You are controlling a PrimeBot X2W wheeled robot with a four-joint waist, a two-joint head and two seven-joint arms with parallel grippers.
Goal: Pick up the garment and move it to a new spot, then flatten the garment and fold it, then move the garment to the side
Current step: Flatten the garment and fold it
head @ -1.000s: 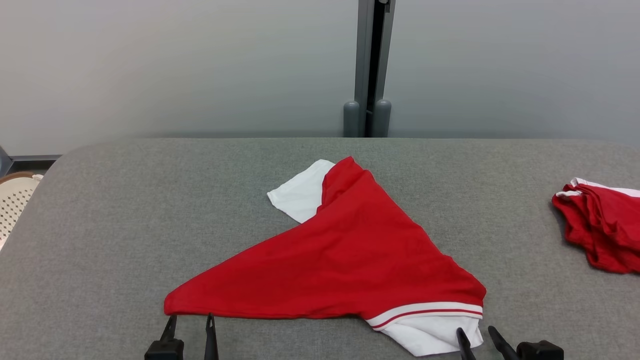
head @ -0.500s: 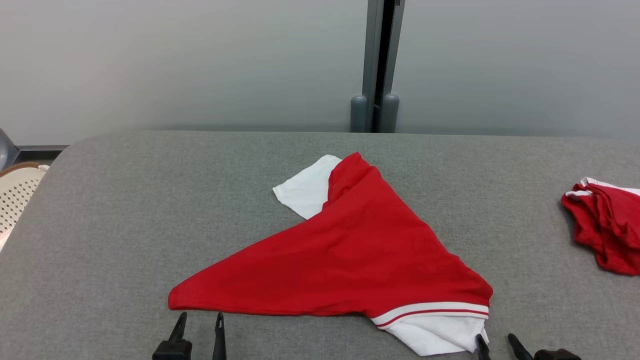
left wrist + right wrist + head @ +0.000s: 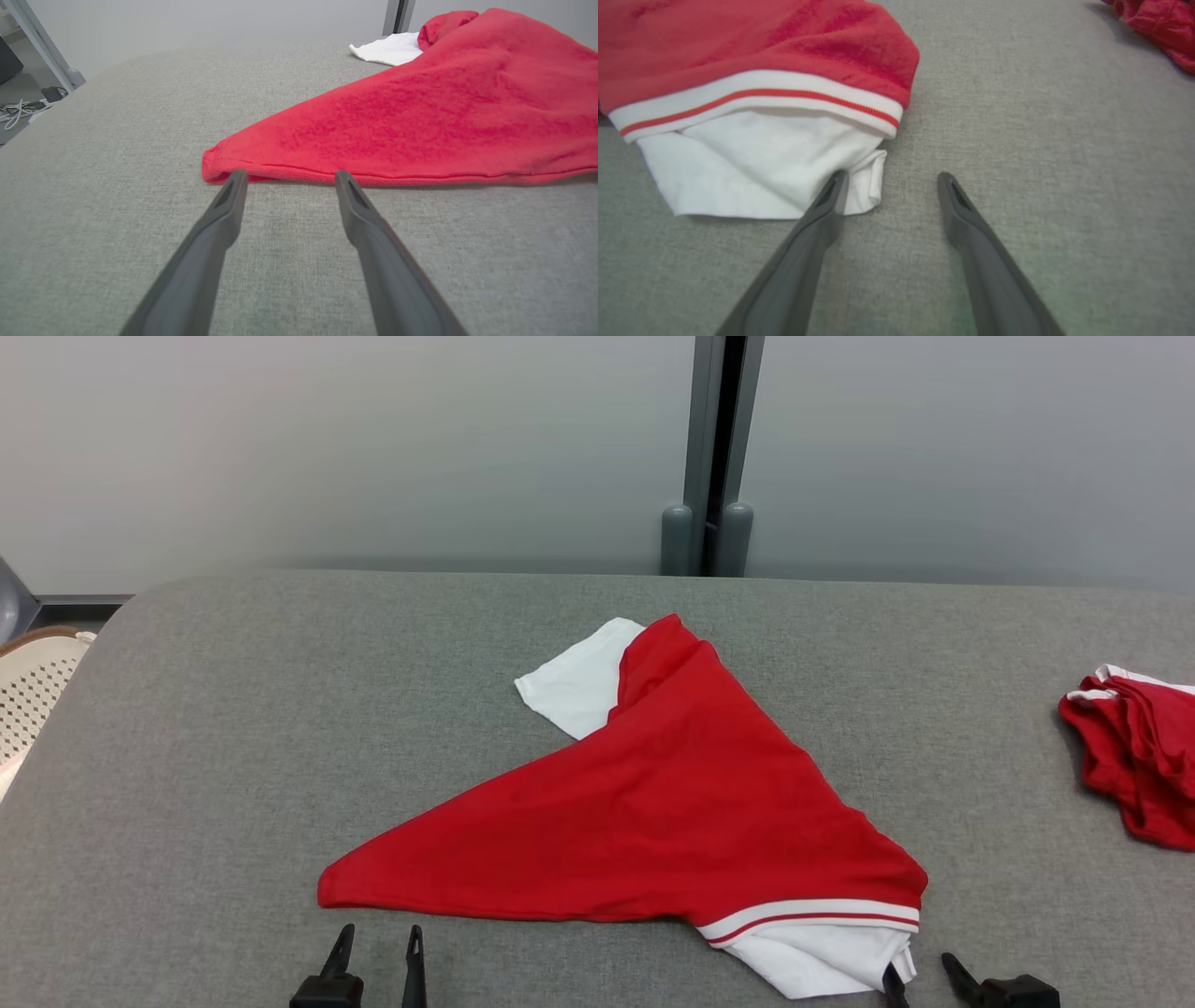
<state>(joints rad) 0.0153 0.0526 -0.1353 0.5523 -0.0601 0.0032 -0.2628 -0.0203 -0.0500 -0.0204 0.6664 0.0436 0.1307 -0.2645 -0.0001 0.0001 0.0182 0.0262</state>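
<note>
The red-and-white garment is lying in a rough triangle at the centre of the head view on the grey worktop, doubled over itself with white parts sticking out at its upper and lower right corners. It is looking neither flattened nor folded, so both steps, and the move aside, are probably remaining; whether this is already its new spot I cannot tell.

The left fingers are standing apart and holding nothing, pointing at the red hem's lower left tip. The right fingers are also spread and empty, one tip reaching the white corner; contact is unclear.

The layers underneath are staying hidden, and a second red bundle is being cut off by the right edge.
</note>
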